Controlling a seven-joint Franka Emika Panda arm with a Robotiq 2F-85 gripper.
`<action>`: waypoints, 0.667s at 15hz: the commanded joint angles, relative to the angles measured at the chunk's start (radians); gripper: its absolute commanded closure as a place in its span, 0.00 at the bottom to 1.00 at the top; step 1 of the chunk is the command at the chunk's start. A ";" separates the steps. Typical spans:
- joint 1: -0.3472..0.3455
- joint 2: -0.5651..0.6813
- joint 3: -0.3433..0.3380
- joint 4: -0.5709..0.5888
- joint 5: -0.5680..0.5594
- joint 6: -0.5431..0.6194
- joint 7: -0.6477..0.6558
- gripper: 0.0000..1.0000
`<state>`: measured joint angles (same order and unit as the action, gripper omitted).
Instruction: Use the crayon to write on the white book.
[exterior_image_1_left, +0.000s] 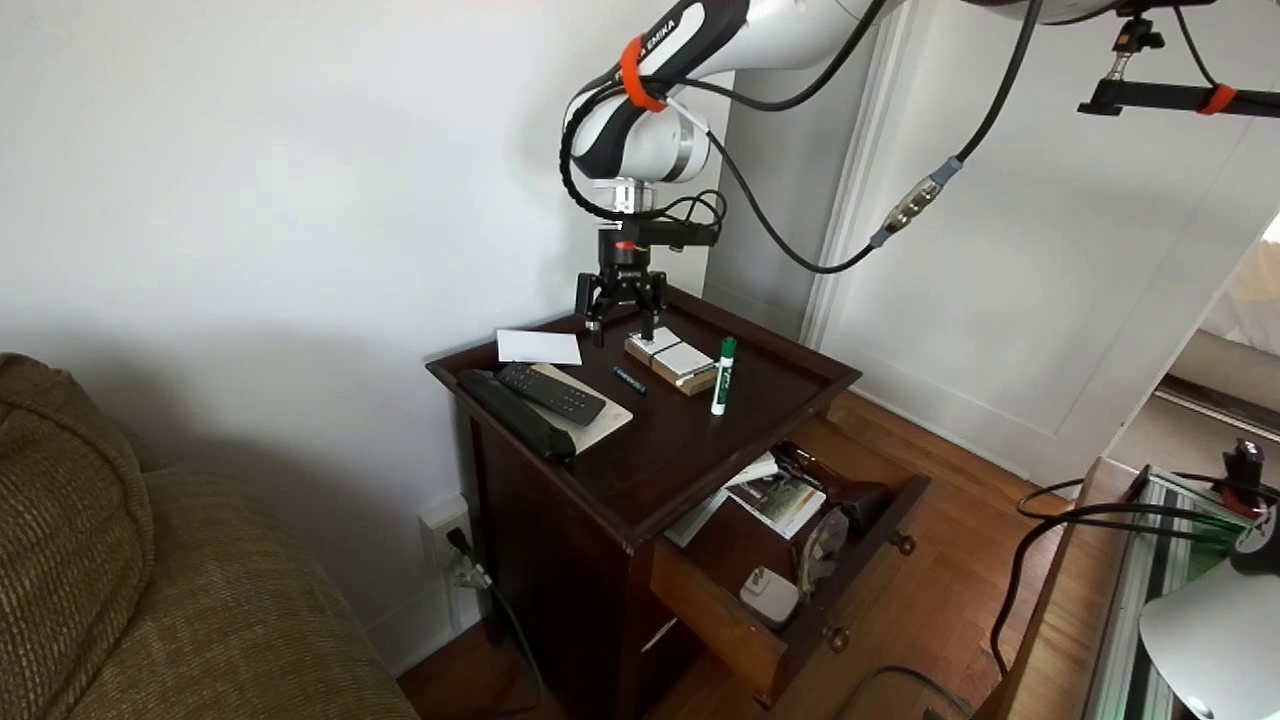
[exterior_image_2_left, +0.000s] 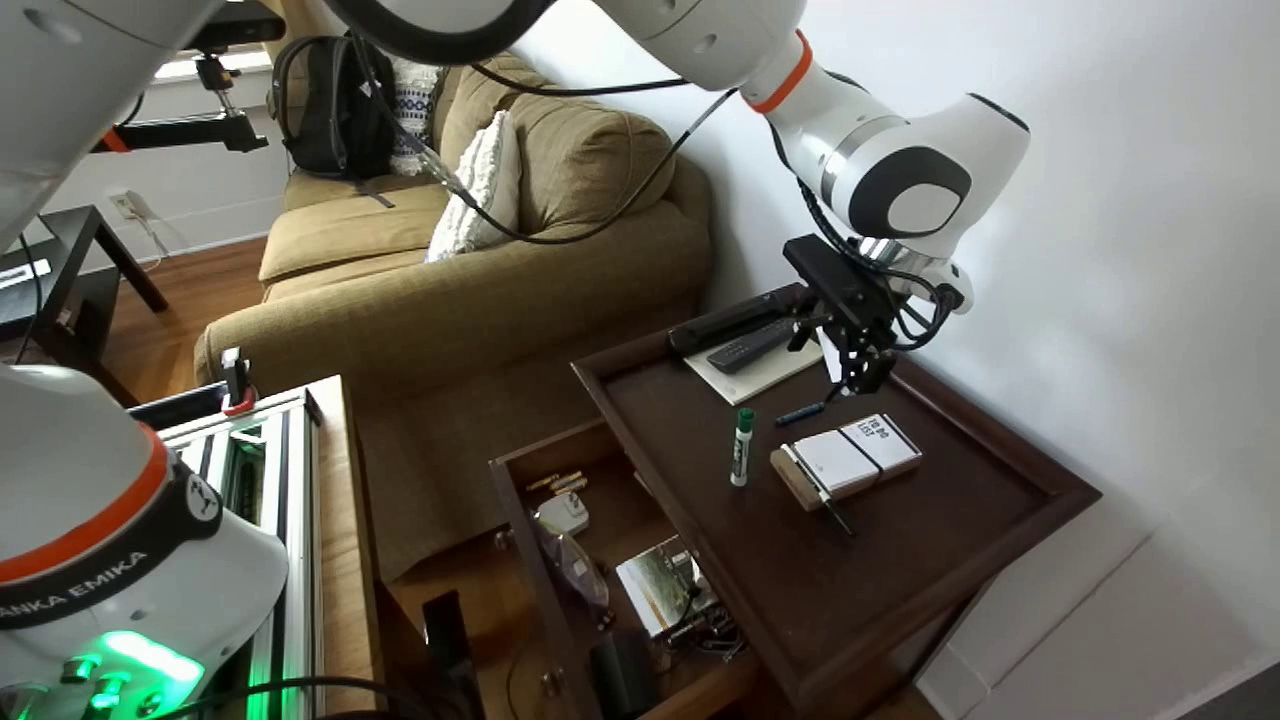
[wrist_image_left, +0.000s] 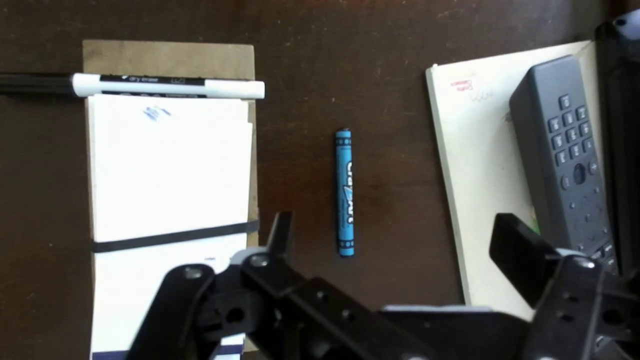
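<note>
Brown sofa (exterior_image_2_left: 455, 290) near dark wooden nightstand (exterior_image_1_left: 690, 450), drawer (exterior_image_1_left: 715, 625) pulled out. Gripper (exterior_image_1_left: 623, 333) hangs over nightstand top, released, fingers (wrist_image_left: 517, 255) spread well apart. Off-white book (wrist_image_left: 480, 150) lies flat on nightstand; notepad (wrist_image_left: 170, 170) with white top sheets and black band lies apart from it. Dark remote (wrist_image_left: 565, 160) rests on book. Green-capped marker (exterior_image_2_left: 740, 450) stands upright near notepad; thin black-and-white marker (wrist_image_left: 170, 86) lies across notepad's end. Smallest, blue crayon (wrist_image_left: 345, 195): lies flat on nightstand top, between notepad and book, apart from both.

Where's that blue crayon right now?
In the wrist view, the blue crayon lies mid-picture on the tabletop, between the white notepad at left and the cream book under the remote control at right.
</note>
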<state>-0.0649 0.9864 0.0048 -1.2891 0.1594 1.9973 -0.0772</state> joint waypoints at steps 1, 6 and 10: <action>-0.005 0.091 0.005 0.135 -0.021 -0.066 0.019 0.00; -0.005 0.162 0.003 0.228 -0.027 -0.108 0.021 0.06; -0.005 0.207 0.005 0.285 -0.031 -0.139 0.019 0.15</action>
<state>-0.0650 1.1295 0.0034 -1.0961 0.1494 1.9104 -0.0764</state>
